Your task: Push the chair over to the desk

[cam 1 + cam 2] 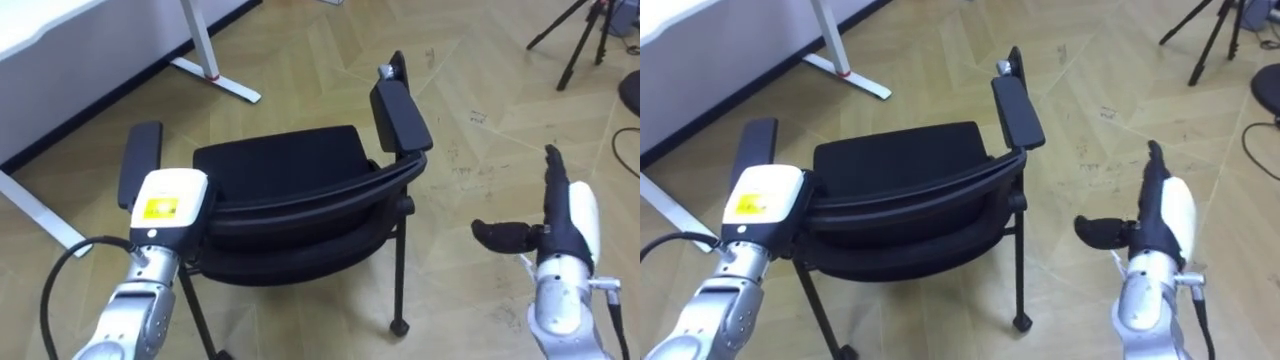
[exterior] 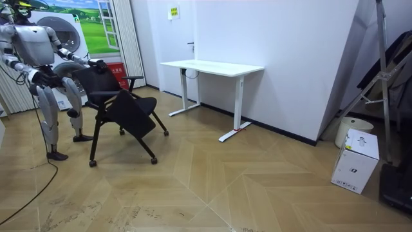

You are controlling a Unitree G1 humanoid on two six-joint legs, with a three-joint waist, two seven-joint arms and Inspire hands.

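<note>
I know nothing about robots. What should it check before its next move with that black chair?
1. Is the left hand on the chair backrest? ok, at its left end.
2. Is the right hand on the chair? not ok, open and apart, to its right.
3. Robot behind the chair: ok, the room view shows it there.
4. Bare floor towards the white desk: ok, nothing stands between.
5. All chair feet on the floor: cannot tell.
</note>
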